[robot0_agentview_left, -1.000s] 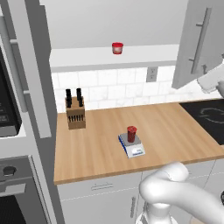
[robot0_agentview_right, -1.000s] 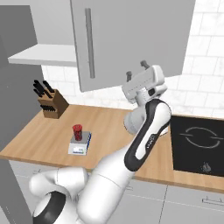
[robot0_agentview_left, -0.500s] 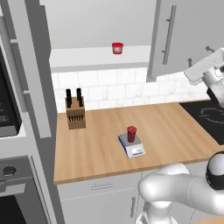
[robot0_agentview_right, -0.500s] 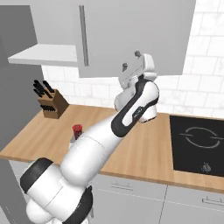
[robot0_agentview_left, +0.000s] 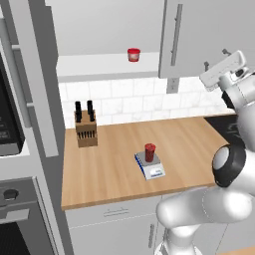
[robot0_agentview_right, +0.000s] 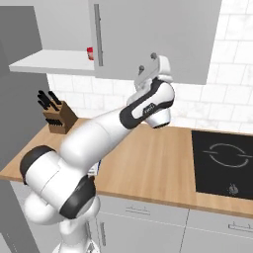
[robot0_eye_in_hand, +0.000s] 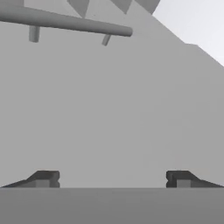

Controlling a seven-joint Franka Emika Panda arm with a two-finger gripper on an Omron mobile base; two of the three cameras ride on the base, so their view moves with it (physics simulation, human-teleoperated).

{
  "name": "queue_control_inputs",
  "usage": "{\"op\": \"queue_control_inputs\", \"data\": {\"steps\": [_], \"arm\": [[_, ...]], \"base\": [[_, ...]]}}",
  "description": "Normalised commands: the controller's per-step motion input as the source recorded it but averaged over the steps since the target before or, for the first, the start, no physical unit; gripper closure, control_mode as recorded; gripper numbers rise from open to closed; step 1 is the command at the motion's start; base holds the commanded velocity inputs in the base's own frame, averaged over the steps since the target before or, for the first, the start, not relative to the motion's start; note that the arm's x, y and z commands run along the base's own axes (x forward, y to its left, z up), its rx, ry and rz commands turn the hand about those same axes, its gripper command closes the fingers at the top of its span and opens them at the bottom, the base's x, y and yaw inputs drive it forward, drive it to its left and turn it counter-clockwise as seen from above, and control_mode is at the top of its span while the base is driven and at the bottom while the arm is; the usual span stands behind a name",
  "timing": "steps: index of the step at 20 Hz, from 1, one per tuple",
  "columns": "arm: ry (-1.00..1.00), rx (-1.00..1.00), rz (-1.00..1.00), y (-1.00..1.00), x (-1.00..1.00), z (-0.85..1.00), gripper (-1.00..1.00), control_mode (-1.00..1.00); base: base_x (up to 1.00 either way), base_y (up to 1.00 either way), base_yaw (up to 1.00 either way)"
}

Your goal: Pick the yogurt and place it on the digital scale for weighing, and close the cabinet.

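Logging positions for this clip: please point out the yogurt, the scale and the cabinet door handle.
yogurt (robot0_agentview_left: 150,152), left base view, side of the dark red cup.
scale (robot0_agentview_left: 155,172), left base view, blue-and-white front panel.
cabinet door handle (robot0_agentview_left: 175,35), left base view, middle of the vertical bar.

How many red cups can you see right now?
2: the yogurt standing on the digital scale, and a brighter red cup on the cabinet shelf. Others may be hidden behind doors.

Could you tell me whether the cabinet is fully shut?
Not yet: the cabinet door covers only part; its shelf with a red cup remains exposed.
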Motion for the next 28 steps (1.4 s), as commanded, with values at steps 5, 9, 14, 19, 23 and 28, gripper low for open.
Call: {"op": "queue_control_inputs", "data": {"steps": [5, 9, 14, 19, 23, 28], "arm": [[-0.08, 0.00, -0.09, 0.00, 0.53, -0.01, -1.00, -1.00], [-0.07, 0.01, 0.00, 0.31, -0.86, 0.00, -1.00, -1.00], [-0.20, 0.01, 0.00, 0.61, -1.00, -0.06, -1.00, -1.00], [-0.31, 0.11, -0.09, 0.83, -0.44, -0.36, -1.00, -1.00], [-0.26, 0.06, -0.07, 0.78, -0.38, -0.47, -1.00, -1.00], [-0.10, 0.00, -0.02, 0.96, -0.09, -0.36, -1.00, -1.00]], "base": [[0.00, 0.00, 0.00], [0.00, 0.00, 0.00], [0.00, 0.00, 0.00], [0.00, 0.00, 0.00], [0.00, 0.00, 0.00], [0.00, 0.00, 0.00]]}}
